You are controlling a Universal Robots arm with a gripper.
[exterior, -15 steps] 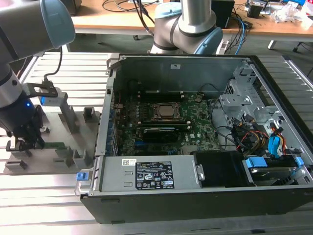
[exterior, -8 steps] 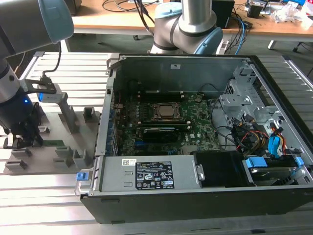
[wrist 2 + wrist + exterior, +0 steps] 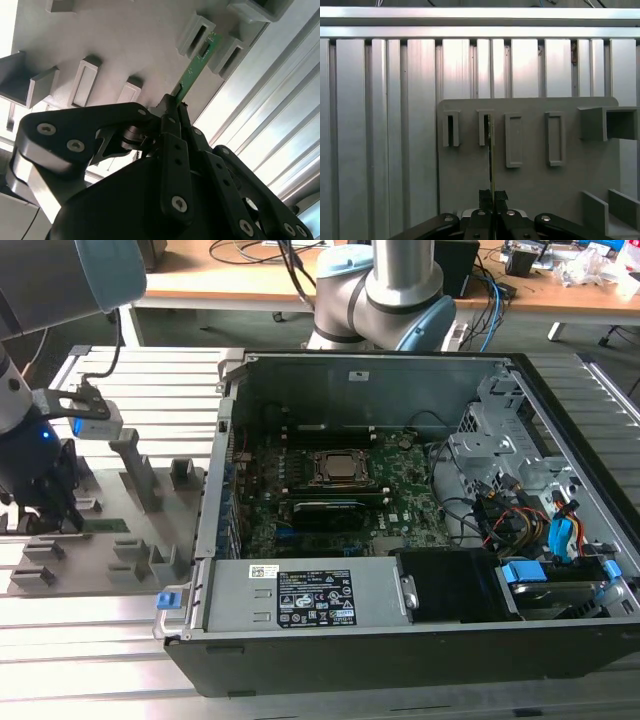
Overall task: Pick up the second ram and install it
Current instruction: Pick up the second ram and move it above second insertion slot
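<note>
One second ram (image 3: 194,72), thin, green, on edge, pinched at near end by black jaws; far end between two slotted blocks (image 3: 199,31) at edge of grey holder plate (image 3: 535,185). Plate on slatted metal surface (image 3: 385,125), beside open computer case (image 3: 350,375).

No words or numbers can be read here. In the exterior view a big black and white sticker (image 3: 313,597) sits on the grey metal box (image 3: 375,590) at the front of the computer case (image 3: 400,380). A small white sticker (image 3: 263,571) is beside it. A tiny white sticker (image 3: 352,373) is on the case's back wall. Their print is too small to read.
</note>
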